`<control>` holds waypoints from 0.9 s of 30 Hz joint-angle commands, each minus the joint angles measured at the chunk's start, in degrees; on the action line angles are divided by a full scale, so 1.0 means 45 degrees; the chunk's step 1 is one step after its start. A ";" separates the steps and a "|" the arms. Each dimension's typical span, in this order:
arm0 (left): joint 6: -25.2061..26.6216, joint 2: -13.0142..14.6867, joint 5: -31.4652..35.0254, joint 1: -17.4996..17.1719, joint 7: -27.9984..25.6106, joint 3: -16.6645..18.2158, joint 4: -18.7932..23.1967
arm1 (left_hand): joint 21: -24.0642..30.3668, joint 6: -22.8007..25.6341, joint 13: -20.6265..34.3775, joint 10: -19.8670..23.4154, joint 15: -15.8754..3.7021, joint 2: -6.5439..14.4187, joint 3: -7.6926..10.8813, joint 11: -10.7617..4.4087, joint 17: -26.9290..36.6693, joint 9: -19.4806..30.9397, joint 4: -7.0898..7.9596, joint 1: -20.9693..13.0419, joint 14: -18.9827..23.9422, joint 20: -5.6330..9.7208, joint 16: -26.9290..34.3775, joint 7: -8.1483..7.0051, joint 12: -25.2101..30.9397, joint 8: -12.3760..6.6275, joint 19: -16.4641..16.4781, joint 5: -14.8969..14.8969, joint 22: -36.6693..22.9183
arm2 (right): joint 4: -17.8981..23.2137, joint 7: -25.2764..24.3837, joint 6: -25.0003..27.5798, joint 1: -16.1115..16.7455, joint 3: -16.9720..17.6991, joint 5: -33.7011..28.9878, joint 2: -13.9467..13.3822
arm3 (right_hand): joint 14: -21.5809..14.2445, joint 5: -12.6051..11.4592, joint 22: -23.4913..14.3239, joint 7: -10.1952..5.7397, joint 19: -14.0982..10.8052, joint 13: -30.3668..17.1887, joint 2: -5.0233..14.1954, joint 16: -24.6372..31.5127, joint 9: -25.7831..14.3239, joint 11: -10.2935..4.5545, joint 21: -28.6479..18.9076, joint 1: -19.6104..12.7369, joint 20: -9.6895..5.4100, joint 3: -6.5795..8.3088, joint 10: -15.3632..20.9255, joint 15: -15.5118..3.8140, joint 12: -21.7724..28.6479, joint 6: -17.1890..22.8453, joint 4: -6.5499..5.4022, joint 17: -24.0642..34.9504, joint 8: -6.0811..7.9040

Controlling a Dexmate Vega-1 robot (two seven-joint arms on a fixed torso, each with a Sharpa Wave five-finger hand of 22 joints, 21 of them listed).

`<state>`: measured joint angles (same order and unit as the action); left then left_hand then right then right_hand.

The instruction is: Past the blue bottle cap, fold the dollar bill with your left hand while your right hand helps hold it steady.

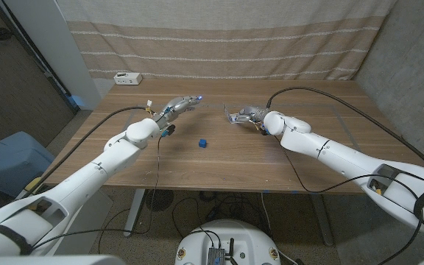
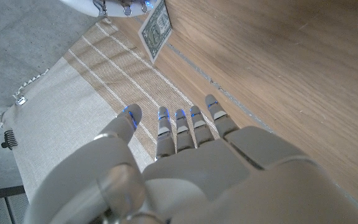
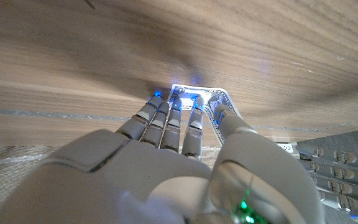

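The green paper dollar bill (image 3: 197,99) lies on the wooden desk (image 1: 271,162) beyond the small blue bottle cap (image 1: 202,143), and the right hand (image 1: 247,115) has its fingertips (image 3: 176,102) on the bill's near edge, apparently pinning it so it cannot slide during folding. The left hand (image 1: 179,106) is released, fingers apart and holding nothing, poised off the bill's other side with a gap between.

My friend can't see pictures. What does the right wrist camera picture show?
The robot's right hand reaches over a wooden table, its fingertips on a dollar bill that lies near the table's far edge. Small blue lights glow at the fingertips, and the fingers of the left hand show at one side.
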<state>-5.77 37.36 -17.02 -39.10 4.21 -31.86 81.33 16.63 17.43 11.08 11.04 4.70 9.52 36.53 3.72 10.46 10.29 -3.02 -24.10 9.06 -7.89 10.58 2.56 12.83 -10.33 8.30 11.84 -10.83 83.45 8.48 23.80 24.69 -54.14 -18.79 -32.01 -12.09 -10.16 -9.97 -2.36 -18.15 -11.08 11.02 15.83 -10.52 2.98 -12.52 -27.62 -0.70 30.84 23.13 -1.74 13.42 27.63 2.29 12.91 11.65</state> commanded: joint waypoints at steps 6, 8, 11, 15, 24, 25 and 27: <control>0.0221 -0.0381 0.0866 0.1323 0.1328 -0.1008 -0.0784 | 0.0053 0.0277 0.0042 0.0348 -0.0161 0.0096 0.0179 0.0046 -0.0038 0.0064 0.0087 0.0133 0.0139 0.0402 0.0067 0.0287 0.0058 -0.0131 0.0284 -0.0029 -0.0021 | 0.0144 -0.0100 -0.0067 0.0151 0.0110 0.0123 -0.0134 | -0.0138 -0.0002 -0.0066 0.0071 -0.0167 -0.0025 0.0010 0.0093 -0.0036 0.0038 -0.0048 -0.0126 0.0047 -0.0002 0.0107 -0.0006 -0.0024 0.0052 -0.0073 0.0045 -0.0042; 0.0298 -0.0397 0.0981 0.1403 0.1368 -0.1091 -0.0783 | 0.0036 0.0280 0.0043 0.0343 -0.0141 0.0098 0.0187 0.0054 -0.0039 0.0064 0.0093 0.0143 0.0132 0.0328 0.0062 0.0275 0.0051 -0.0130 0.0252 -0.0030 -0.0021 | 0.0153 -0.0140 -0.0094 0.0168 0.0118 0.0118 -0.0141 | -0.0145 -0.0002 -0.0066 0.0075 -0.0173 -0.0025 0.0009 0.0093 -0.0036 0.0029 -0.0049 -0.0130 0.0054 -0.0001 0.0121 0.0003 -0.0023 0.0056 -0.0074 0.0046 -0.0045; 0.0411 -0.0405 0.1160 0.1506 0.1403 -0.1204 -0.0775 | -0.0005 0.0285 0.0045 0.0316 -0.0102 0.0098 0.0198 0.0155 -0.0038 0.0065 0.0116 0.0174 0.0096 0.0221 0.0044 0.0279 0.0030 -0.0126 0.0174 -0.0034 -0.0021 | 0.0148 -0.0129 -0.0106 0.0173 0.0130 0.0142 -0.0138 | -0.0151 -0.0003 -0.0066 0.0081 -0.0172 -0.0025 0.0008 0.0092 -0.0036 0.0028 -0.0045 -0.0136 0.0051 -0.0002 0.0136 0.0009 -0.0023 0.0069 -0.0075 0.0046 -0.0047; 0.0546 -0.0438 0.1302 0.1631 0.1507 -0.1329 -0.0808 | -0.0014 0.0290 0.0046 0.0331 -0.0100 0.0081 0.0197 0.0112 -0.0038 0.0065 0.0132 0.0204 0.0074 0.0212 0.0034 0.0269 0.0029 -0.0124 0.0169 -0.0040 -0.0021 | 0.0117 -0.0136 -0.0162 0.0176 0.0142 0.0167 -0.0134 | -0.0155 -0.0003 -0.0066 0.0094 -0.0174 -0.0026 0.0008 0.0090 -0.0037 0.0053 -0.0042 -0.0142 0.0054 -0.0002 0.0138 0.0013 -0.0029 0.0077 -0.0078 0.0048 -0.0052; 0.0849 -0.0551 0.1674 0.2005 0.1771 -0.1658 -0.0985 | -0.0041 0.0418 0.0049 0.0555 -0.0079 0.0065 0.0214 0.0104 -0.0043 0.0066 0.0176 0.0281 0.0179 0.0113 0.0065 0.0305 0.0092 -0.0159 0.0162 -0.0056 -0.0022 | 0.0045 -0.0167 -0.0255 0.0175 0.0162 0.0203 -0.0114 | -0.0167 -0.0004 -0.0066 0.0089 -0.0186 -0.0026 0.0007 0.0088 -0.0037 0.0048 -0.0039 -0.0150 0.0053 -0.0007 0.0152 0.0006 -0.0039 0.0087 -0.0088 0.0053 -0.0065; 0.0841 -0.0564 0.1721 0.2037 0.1785 -0.1691 -0.1010 | -0.0054 0.0447 0.0049 0.0616 -0.0071 0.0062 0.0215 0.0102 -0.0042 0.0066 0.0190 0.0301 0.0187 0.0033 0.0066 0.0284 0.0110 -0.0166 0.0142 -0.0060 -0.0022 | 0.0051 -0.0163 -0.0247 0.0174 0.0164 0.0203 -0.0116 | -0.0167 -0.0004 -0.0066 0.0094 -0.0191 -0.0026 0.0006 0.0087 -0.0037 0.0047 -0.0040 -0.0151 0.0053 -0.0007 0.0152 0.0010 -0.0040 0.0087 -0.0089 0.0053 -0.0067; 0.0816 -0.0627 0.1761 0.2129 0.1872 -0.1754 -0.1116 | -0.0072 0.0472 0.0050 0.0715 -0.0067 0.0052 0.0215 0.0094 -0.0042 0.0066 0.0206 0.0330 0.0212 -0.0033 0.0072 0.0304 0.0140 -0.0169 0.0114 -0.0068 -0.0022 | 0.0064 -0.0169 -0.0226 0.0176 0.0169 0.0198 -0.0117 | -0.0172 -0.0004 -0.0066 0.0088 -0.0192 -0.0026 0.0008 0.0088 -0.0037 0.0049 -0.0039 -0.0153 0.0058 -0.0008 0.0155 0.0019 -0.0043 0.0094 -0.0093 0.0054 -0.0068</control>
<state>-3.04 35.35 -11.01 -31.55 11.07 -38.02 77.54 16.64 18.80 11.07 13.43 4.38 9.67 37.20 4.17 10.13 10.27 -2.35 -23.19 9.39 -7.51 10.58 3.84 13.06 -10.83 8.72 11.65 -10.82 83.86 7.89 22.97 25.41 -53.53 -18.02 -32.53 -12.12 -10.16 -10.02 -2.36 -18.14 -11.04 11.02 15.84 -10.52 3.29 -12.54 -27.62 -0.70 30.67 23.45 -1.70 13.42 27.63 2.13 12.91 11.43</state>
